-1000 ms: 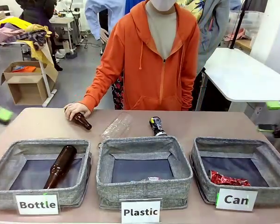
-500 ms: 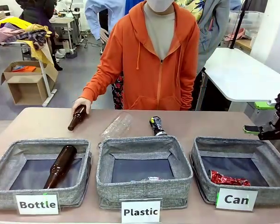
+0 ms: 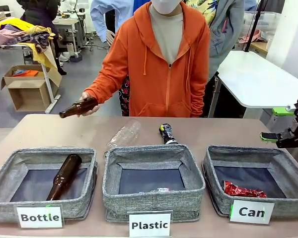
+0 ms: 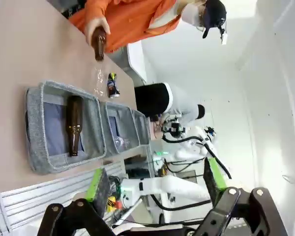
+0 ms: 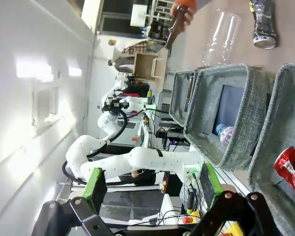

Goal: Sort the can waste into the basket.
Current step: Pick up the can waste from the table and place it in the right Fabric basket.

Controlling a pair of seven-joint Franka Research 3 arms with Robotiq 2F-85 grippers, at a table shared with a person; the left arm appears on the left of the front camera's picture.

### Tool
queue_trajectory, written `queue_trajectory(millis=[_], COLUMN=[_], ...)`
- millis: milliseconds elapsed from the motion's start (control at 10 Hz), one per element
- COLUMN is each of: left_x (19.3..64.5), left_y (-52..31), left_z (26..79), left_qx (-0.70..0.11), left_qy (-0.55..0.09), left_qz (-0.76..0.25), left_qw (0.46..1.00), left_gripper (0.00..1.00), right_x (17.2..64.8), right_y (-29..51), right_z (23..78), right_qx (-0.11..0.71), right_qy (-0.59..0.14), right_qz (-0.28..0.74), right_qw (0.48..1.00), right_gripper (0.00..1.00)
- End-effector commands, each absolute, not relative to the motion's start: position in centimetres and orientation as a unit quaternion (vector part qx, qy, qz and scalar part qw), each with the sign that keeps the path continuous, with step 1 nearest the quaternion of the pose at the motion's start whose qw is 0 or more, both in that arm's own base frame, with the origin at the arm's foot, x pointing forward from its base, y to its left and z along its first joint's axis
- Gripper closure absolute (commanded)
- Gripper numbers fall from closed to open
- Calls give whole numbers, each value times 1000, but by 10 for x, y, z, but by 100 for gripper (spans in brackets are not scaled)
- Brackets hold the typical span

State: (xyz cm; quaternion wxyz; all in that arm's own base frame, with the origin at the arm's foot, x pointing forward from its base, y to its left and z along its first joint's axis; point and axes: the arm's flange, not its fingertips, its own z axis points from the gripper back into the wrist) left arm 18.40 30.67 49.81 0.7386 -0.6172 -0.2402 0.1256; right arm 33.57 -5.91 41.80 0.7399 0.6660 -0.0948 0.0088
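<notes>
Sorting status: the red crushed can [image 3: 243, 190] lies inside the "Can" basket [image 3: 248, 150], on its dark floor towards the near side. The black crushed can [image 3: 165, 134] lies on the table [image 3: 44, 131], just beyond the far rim of the "Plastic" basket [image 3: 154, 201] and outside every basket.

The right gripper [image 5: 151, 172] is at the table's right edge with its fingers apart and nothing between them. The left gripper [image 4: 155, 167] likewise has its fingers apart and is empty.

The person's hand [image 3: 89, 101] holds a brown glass bottle [image 3: 75, 108] above the far left of the table.
</notes>
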Motion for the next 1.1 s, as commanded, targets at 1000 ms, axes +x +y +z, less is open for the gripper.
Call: queue_trajectory(millis=[1000], left_x=[240], left_y=[227], left_z=[502], left_qx=[-505], left_qy=[-199], left_qz=[-76], left_qw=[836], left_gripper=[0], right_x=[334], right_y=[-60], right_z=[420], right_qx=[659], right_qy=[-96], right_qz=[10], right_qw=[746], right_gripper=[0])
